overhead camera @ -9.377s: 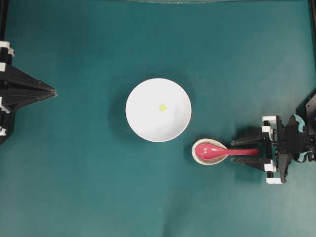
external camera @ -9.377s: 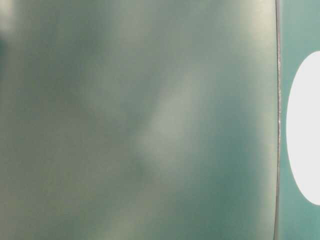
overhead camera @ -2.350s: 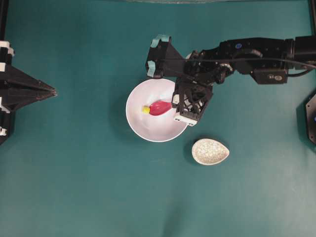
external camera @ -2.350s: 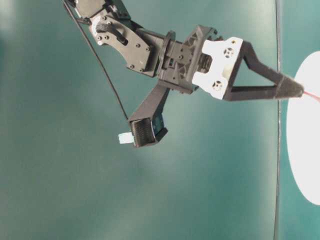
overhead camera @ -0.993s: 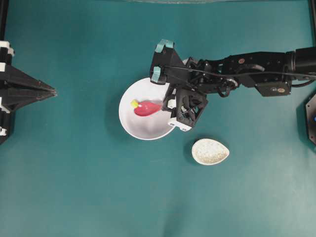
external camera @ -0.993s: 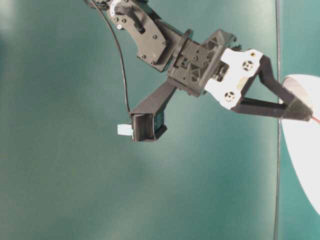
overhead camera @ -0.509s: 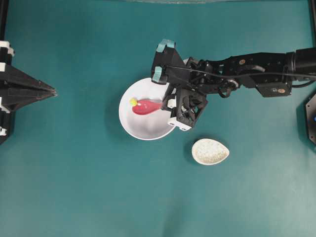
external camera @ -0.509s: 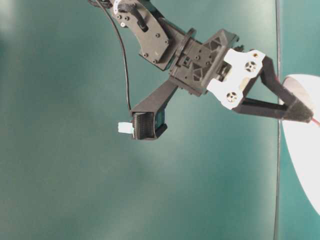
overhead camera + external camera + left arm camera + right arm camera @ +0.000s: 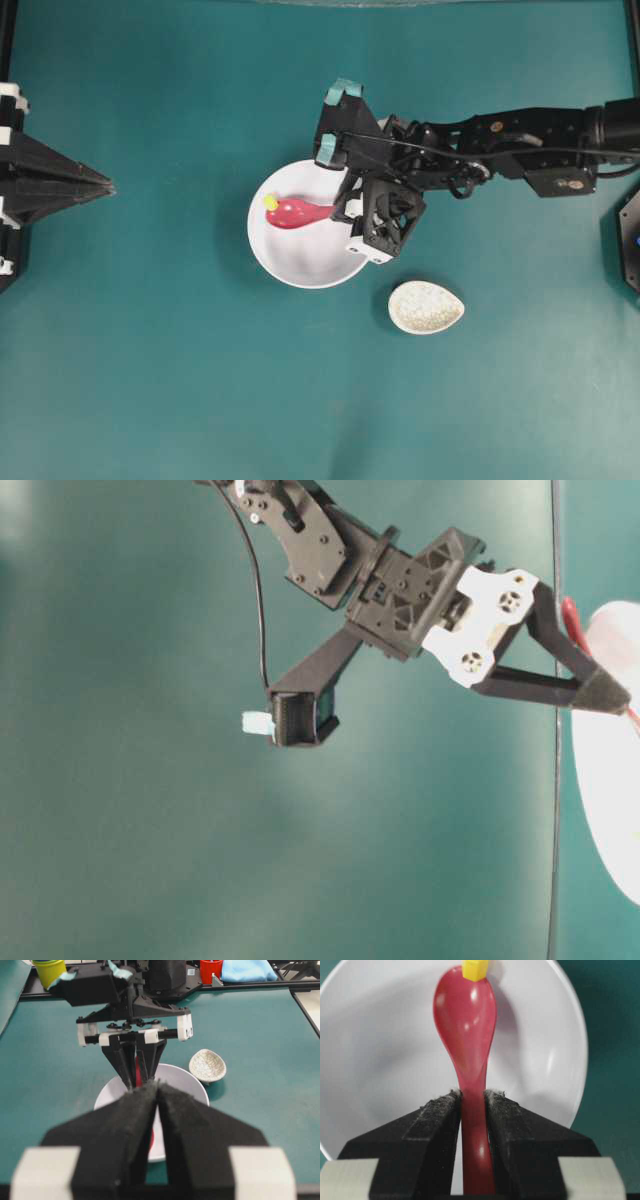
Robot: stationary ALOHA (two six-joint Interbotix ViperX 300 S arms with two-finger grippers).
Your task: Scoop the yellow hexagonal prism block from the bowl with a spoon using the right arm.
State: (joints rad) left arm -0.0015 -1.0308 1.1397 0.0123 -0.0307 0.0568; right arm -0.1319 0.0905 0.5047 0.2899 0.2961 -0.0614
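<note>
In the overhead view the black right arm, with white fittings and teal tape patches, is reaching in from the right edge toward the centre of the frame. The fingers of its right gripper are pressing narrowly against both sides of the handle of the glossy pink-red soup spoon, gripping it firmly. The spoon is pointing left over the plain round white bowl, which is sitting on the teal table just left of centre. The tiny bright yellow hexagonal prism block is sitting at the far tip of the spoon's deep oval scoop, near the bowl's upper left rim. In the right wrist view the block is showing flat faces and crisp edges, chunky and far smaller than the scoop, overlapping the scoop's front lip; whether it is resting inside the scoop cannot be told. A small speckled beige teardrop-shaped spoon rest is lying lower right of the bowl. The black pointed left gripper is waiting at the left edge, its fingers pressed together on nothing.
</note>
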